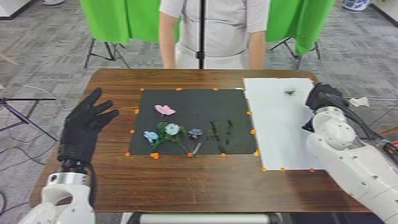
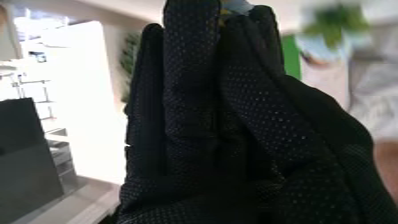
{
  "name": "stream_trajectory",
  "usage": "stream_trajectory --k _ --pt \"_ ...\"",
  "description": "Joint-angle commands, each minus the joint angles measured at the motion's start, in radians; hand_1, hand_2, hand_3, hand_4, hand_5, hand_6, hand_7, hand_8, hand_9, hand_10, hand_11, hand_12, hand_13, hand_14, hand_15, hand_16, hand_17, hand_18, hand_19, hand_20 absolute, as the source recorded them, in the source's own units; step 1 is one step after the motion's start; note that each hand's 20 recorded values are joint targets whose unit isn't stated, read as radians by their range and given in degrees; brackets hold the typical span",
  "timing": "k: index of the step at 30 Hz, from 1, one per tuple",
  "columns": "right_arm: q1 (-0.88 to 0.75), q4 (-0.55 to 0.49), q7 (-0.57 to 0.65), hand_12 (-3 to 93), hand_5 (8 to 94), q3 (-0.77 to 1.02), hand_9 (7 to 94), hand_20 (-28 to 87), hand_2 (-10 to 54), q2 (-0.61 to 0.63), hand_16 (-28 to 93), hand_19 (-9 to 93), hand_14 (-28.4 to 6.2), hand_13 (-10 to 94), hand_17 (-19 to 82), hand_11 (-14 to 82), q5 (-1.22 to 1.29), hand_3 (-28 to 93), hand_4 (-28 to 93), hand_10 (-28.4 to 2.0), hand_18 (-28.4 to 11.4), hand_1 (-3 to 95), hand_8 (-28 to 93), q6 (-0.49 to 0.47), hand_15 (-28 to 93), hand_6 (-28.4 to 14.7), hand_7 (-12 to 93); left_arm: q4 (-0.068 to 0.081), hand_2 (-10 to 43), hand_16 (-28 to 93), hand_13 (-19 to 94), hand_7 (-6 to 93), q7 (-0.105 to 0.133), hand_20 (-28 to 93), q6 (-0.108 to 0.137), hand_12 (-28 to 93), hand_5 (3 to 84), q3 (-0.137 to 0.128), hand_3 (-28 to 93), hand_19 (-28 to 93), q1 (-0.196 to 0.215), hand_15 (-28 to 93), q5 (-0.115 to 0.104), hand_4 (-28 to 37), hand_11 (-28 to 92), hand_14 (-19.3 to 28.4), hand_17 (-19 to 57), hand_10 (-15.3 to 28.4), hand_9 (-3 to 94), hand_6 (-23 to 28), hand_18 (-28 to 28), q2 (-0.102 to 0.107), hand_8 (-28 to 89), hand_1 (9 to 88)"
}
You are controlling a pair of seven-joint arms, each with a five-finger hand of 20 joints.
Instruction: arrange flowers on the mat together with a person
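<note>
Fingers (image 1: 92, 96) are loose and apart on the left hand (image 1: 82, 122), beside the black mat (image 1: 182, 96). The pink flower (image 1: 164, 109) and the white flower (image 1: 171, 128) lie on it. Next, a green sprig (image 1: 290, 92) lies on the white sheet (image 1: 280, 125). The right hand (image 1: 323, 94) is by its edge; I can't tell if it grips anything. Swinging over too low might drag the sprig or mess up the flowers.

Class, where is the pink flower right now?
In the head view, the pink flower lies on the far left part of the black mat, beyond the white flower.
</note>
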Motion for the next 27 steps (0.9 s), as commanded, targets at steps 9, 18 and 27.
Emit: stream_trajectory --k 9,18,27 --pt "0.11 -0.307 -0.205 31.8 84.7 -0.128 80.8 -15 -9.5 -0.05 41 93 3.8 81 42 8.2 0.11 68 -28 -7.3 5.3 68.5 1 0.056 25 1.0 19 -0.015 7.1 -9 29 11.7 0.038 22 0.037 10 36.6 -0.005 78 53 0.047 53 -0.032 -27.3 24 27.2 -6.7 18.1 37.0 5.3 27.3 0.032 -9 25.1" --pt "0.135 -0.291 -0.276 31.2 84.2 -0.257 80.0 -14 -9.5 -0.103 40 93 4.0 81 41 7.9 0.087 68 -28 -8.1 4.8 68.0 1 -0.031 26 0.9 19 -0.006 7.1 -9 29 11.9 0.056 22 0.036 10 36.6 0.014 78 53 0.033 53 -0.04 -27.0 25 27.2 -6.7 18.1 37.2 5.3 27.3 0.039 -9 25.4" --pt "0.1 -0.267 -0.275 30.9 83.8 -0.278 79.7 -13 -9.5 -0.144 39 93 3.8 80 41 7.8 0.06 69 -28 -8.4 4.8 67.2 1 -0.086 28 1.2 19 -0.003 7.1 -9 29 12.3 0.036 22 0.029 9 36.6 0.013 78 53 0.018 54 -0.026 -26.8 25 27.3 -6.7 18.2 37.4 5.5 27.2 0.027 -9 25.6"
